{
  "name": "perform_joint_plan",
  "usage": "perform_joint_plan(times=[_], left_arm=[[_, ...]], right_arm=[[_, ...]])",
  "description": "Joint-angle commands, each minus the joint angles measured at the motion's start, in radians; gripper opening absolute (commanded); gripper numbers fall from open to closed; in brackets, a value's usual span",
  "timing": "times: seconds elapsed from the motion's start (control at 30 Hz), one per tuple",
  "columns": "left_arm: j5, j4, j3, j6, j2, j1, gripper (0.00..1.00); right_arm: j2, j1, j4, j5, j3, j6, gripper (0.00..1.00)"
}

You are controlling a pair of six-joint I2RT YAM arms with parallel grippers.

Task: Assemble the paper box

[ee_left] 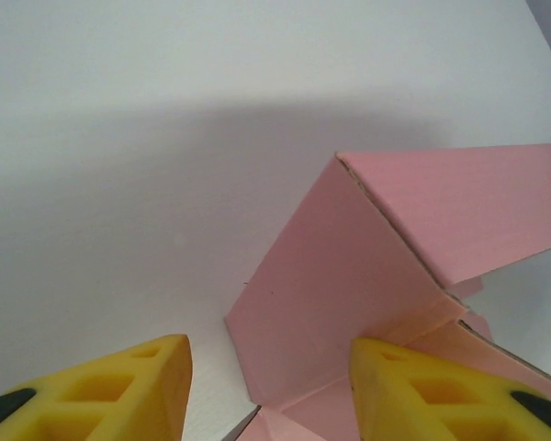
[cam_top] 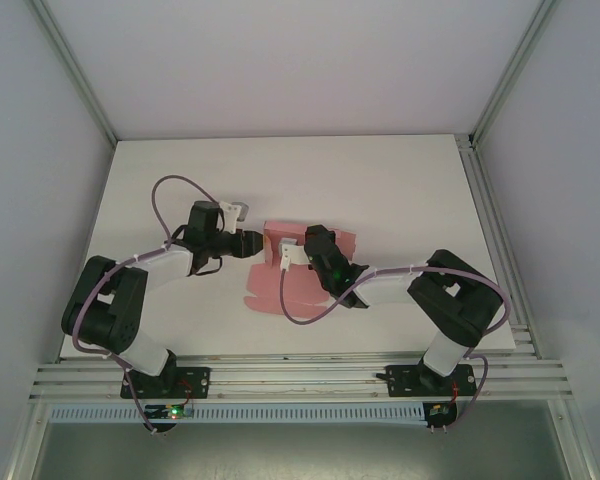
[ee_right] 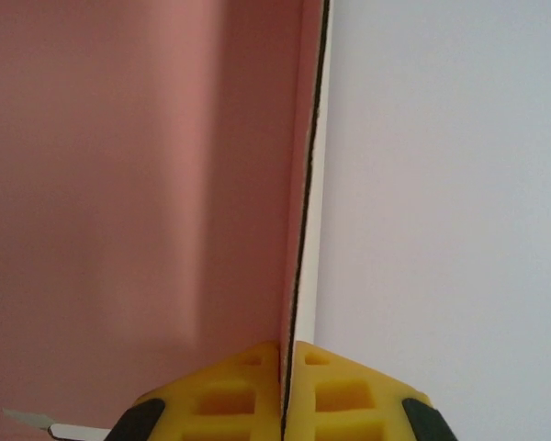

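My right gripper (ee_right: 283, 356) is clenched on the top edge of a thin upright wall of the pink paper box (ee_right: 119, 184), at the bottom centre of its wrist view. My left gripper (ee_left: 268, 347) has its pads apart around a standing flap and grips nothing I can see. Overhead, the half-folded box lies mid-frame on the white table (cam_top: 380, 180). The risk as I judge it: a squeeze off the crease buckles the card, or a tug slips it from the right pinch.
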Motion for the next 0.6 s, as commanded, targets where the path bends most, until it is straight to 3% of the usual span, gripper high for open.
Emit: perform_joint_plan(times=[0.0, 0.4, 0.57], left_arm=[[-0.003, 0.024, -0.014, 0.056, -0.019, -0.033, 0.48], [-0.023, 0.045, -0.139, 0.1, -0.142, -0.085, 0.49], [-0.088, 0.083, -0.136, 0.097, -0.122, -0.082, 0.49]], right_arm=[[-0.012, 0.021, -0.069, -0.001, -0.01, 0.008, 0.0], [-0.033, 0.038, -0.135, 0.0, -0.011, 0.009, 0.0], [-0.042, 0.043, -0.158, -0.016, -0.006, 0.021, 0.0]])
